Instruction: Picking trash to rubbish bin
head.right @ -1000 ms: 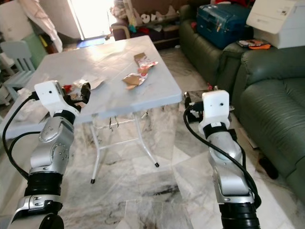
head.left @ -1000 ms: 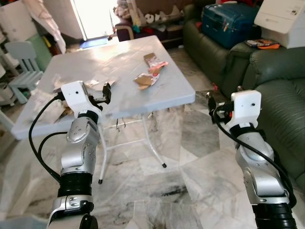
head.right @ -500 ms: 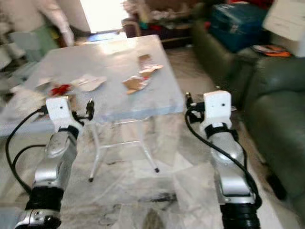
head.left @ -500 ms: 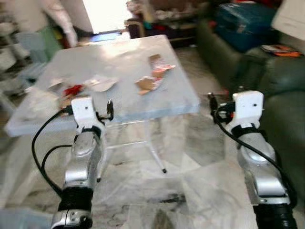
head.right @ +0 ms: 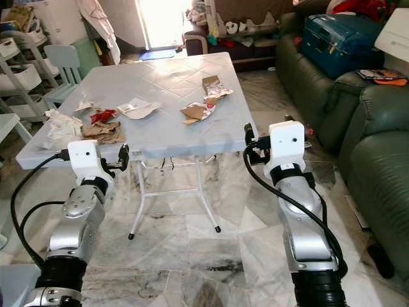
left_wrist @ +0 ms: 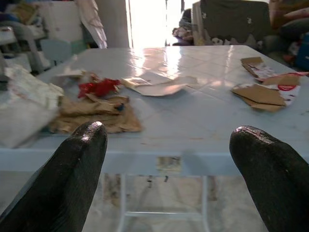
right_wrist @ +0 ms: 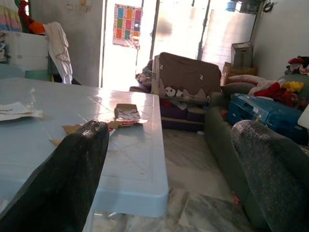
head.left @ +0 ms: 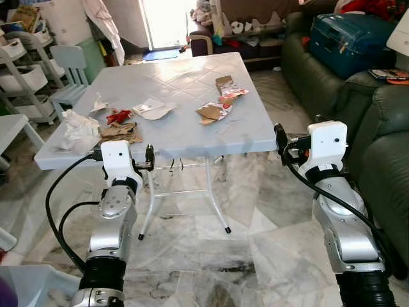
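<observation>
My left tool (left_wrist: pixel 166 159) gapes wide at the bench's (head.left: pixel 192 137) near edge, nearer than 1 second ago; right tool (right_wrist: pixel 169 169) wide too, off its right corner. Brown paper trash (head.left: pixel 119 132) lies within reach, near the left edge.

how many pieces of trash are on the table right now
About 6: white crumpled paper, brown paper, red wrapper, white wrapper, brown cardboard piece, carton. Small scraps may overlap others.
</observation>
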Controlling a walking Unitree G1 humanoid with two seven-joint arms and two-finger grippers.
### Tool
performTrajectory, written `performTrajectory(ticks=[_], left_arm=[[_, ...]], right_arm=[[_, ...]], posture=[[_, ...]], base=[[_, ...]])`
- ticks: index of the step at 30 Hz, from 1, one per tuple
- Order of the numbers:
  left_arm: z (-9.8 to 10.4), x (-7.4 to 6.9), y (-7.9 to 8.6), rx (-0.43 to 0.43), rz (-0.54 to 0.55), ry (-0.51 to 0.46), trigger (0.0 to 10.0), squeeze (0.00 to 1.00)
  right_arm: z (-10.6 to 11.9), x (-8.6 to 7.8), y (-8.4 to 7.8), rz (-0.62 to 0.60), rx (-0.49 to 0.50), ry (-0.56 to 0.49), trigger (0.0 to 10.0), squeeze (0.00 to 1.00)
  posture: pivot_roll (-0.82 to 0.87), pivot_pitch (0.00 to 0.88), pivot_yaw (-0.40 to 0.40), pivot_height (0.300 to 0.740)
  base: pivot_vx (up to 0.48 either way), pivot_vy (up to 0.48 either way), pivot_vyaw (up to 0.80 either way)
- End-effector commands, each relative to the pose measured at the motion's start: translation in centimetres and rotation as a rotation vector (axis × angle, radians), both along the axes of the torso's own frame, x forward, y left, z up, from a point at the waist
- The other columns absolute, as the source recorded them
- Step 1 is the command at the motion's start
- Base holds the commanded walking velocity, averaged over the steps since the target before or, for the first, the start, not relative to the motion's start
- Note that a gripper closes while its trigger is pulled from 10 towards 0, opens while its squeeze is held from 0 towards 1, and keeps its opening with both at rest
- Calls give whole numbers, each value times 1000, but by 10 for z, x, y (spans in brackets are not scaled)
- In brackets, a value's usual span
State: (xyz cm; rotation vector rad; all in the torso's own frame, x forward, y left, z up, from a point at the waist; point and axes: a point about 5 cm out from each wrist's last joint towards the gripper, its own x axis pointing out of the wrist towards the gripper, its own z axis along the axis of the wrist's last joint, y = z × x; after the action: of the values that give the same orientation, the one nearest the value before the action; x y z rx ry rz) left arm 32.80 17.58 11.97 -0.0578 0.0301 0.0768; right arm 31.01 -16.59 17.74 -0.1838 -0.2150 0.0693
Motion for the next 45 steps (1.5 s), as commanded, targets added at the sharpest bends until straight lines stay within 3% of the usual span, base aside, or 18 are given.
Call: performTrajectory(ticks=[1,15,20,22,28,36,45], left_arm=[[1,0,0,-38,-27,-14,10000,0],[-3,4,4,-17,-9,0,10000,0],[-23,1,3,-3,-38,74,10000,0],[-42,-6,4,19,-41,131,10000,0],[-62,-12,5,39,-43,185,10000,0],[-67,-13,10,50,-41,187,10000,0],[-55,-5,6,30,-49,135,10000,0]], right_arm=[[1,2,3,15,-5,-2,10000,0],[-3,4,4,27,-16,12,10000,0],[-14,4,8,46,-20,50,10000,0],[-32,1,10,68,-28,99,10000,0],[-65,-7,11,63,-30,189,10000,0],[-75,-8,14,63,-25,205,10000,0],[-66,-4,11,50,-18,165,10000,0]], posture=[[-34,0,52,740],[-36,0,52,740],[-36,0,53,740],[-37,0,56,740],[-30,0,64,740],[-33,0,69,740],[-34,0,71,740]], base=[[0,0,0],[0,0,0],[0,0,0],[0,0,0],[0,0,0],[0,0,0],[0,0,0]])
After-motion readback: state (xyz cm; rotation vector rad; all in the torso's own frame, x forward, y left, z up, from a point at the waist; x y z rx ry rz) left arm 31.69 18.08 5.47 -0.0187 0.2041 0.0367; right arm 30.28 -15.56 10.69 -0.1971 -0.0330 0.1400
